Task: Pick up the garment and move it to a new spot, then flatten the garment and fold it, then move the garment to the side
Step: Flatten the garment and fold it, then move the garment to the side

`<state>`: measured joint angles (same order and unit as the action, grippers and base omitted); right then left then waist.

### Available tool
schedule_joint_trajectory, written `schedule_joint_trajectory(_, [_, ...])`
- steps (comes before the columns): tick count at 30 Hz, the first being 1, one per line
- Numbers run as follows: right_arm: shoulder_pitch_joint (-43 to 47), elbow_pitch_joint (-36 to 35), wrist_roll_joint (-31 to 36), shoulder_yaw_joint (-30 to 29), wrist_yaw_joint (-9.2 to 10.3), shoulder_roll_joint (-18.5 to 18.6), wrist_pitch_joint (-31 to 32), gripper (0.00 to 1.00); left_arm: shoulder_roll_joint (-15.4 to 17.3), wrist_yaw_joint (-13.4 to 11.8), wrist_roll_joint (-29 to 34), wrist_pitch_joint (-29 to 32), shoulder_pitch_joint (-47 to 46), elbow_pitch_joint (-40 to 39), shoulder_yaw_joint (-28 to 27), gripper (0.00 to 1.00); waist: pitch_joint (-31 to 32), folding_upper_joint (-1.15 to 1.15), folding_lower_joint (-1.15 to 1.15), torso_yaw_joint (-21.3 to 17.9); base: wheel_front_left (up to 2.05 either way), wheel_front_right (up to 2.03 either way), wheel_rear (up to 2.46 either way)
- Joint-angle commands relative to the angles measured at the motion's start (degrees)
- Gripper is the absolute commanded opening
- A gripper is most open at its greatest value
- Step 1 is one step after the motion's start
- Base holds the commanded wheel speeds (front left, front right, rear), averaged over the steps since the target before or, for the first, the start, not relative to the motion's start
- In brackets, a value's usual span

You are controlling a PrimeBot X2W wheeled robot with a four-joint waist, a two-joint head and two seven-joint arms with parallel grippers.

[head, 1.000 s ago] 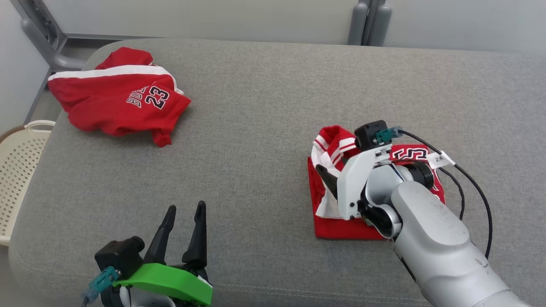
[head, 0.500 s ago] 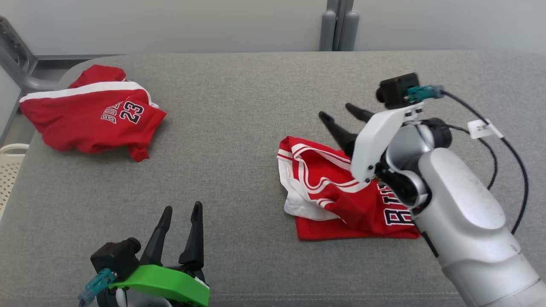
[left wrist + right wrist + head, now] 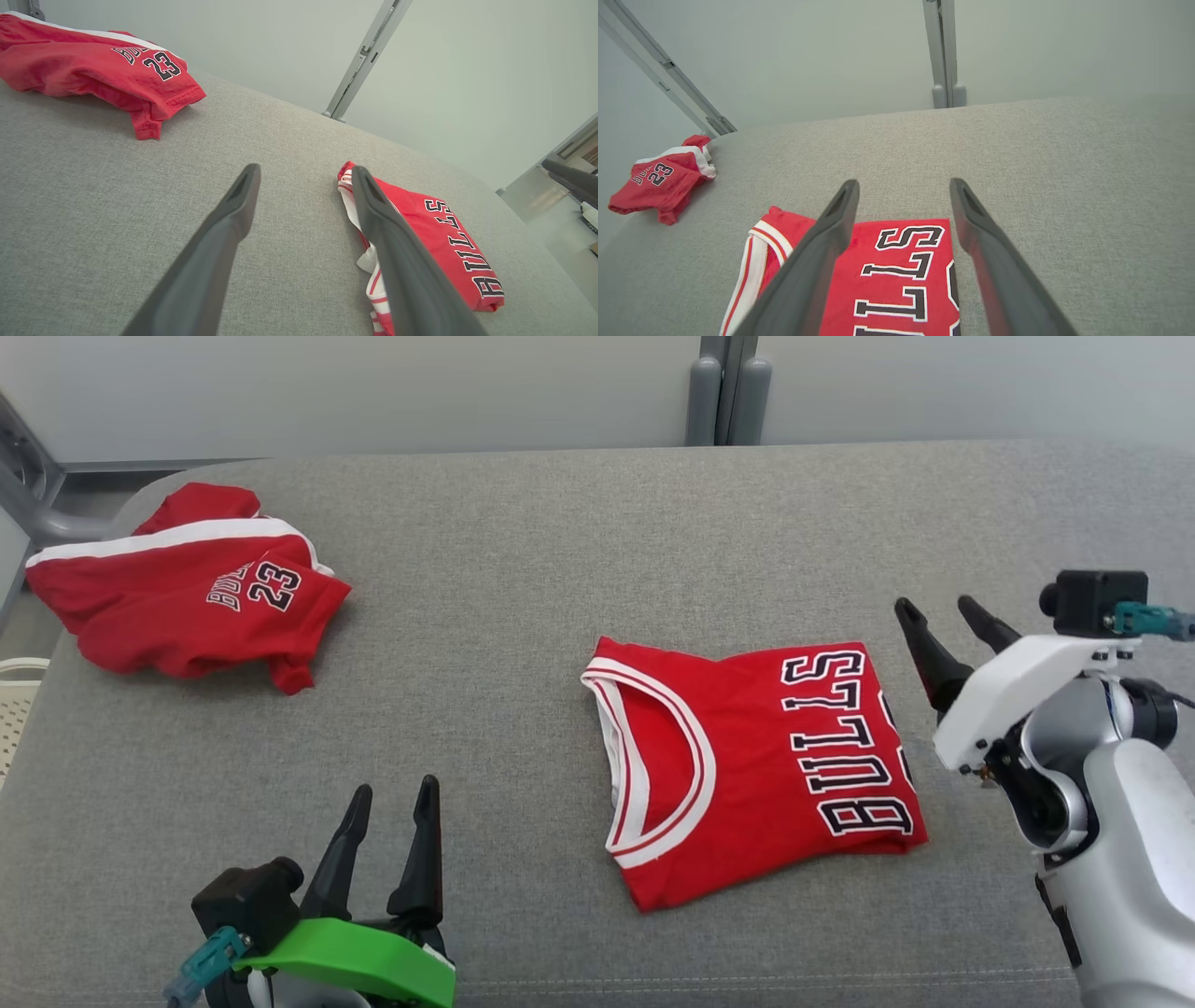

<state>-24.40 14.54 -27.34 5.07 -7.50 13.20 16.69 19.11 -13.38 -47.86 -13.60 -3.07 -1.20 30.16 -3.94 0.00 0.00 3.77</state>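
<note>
The folded jersey [image 3: 747, 765] lies flat at centre right of the head view, on the grey cushion [image 3: 523, 569]. The right gripper [image 3: 934, 607], near its right edge, and the left gripper [image 3: 396, 786], at lower left, both gape empty. Light, limp cloth; one pinched layer would probably unfold it, so grip through the whole folded edge, whose thickness is unclear.

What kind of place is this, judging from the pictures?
Probably an indoor lab or test room: a wide grey fabric-covered cushion, plain pale walls with a grey metal post, and a cream perforated plastic basket.
</note>
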Motion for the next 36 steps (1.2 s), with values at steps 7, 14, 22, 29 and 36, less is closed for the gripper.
schedule_joint_trajectory(7, [6.6, 1.5, 1.0, -3.5, 0.02, -1.2, -1.9, 1.0, 0.6, -0.5, 0.3, 0.6, 0.4, -0.8, 0.4, 1.0, -0.5, 0.0, 0.0, -0.1, 0.0, 0.0, 0.0])
schedule_joint_trajectory(14, [6.3, 6.6, 0.2, -3.1, 0.02, -0.2, -1.9, 1.0, 1.0, -0.6, 0.7, 1.2, -0.8, -1.5, 0.6, 1.0, -2.1, 0.0, 0.0, 0.9, 0.0, 0.0, 0.0])
schedule_joint_trajectory(22, [1.5, 16.3, -3.5, -0.8, 0.02, 2.0, -2.2, 1.0, 1.7, -1.1, 1.5, 1.9, -2.4, -2.6, 0.8, 1.0, -4.4, 0.0, 0.0, 3.9, 0.0, 0.0, 0.0])
schedule_joint_trajectory(29, [-1.6, 23.7, -8.6, 2.8, 0.02, 3.7, -0.9, 1.0, 2.6, -1.7, 1.9, 2.7, -2.5, -3.5, 0.8, 1.0, -4.5, 0.0, 0.0, 6.3, 0.0, 0.0, 0.0])
schedule_joint_trajectory(36, [-2.7, 27.7, -13.9, 6.9, 0.02, 4.8, 0.5, 1.0, 3.0, -2.0, 1.8, 2.8, -2.0, -4.1, 0.7, 1.0, -4.1, 0.0, 0.0, 7.6, 0.0, 0.0, 0.0])
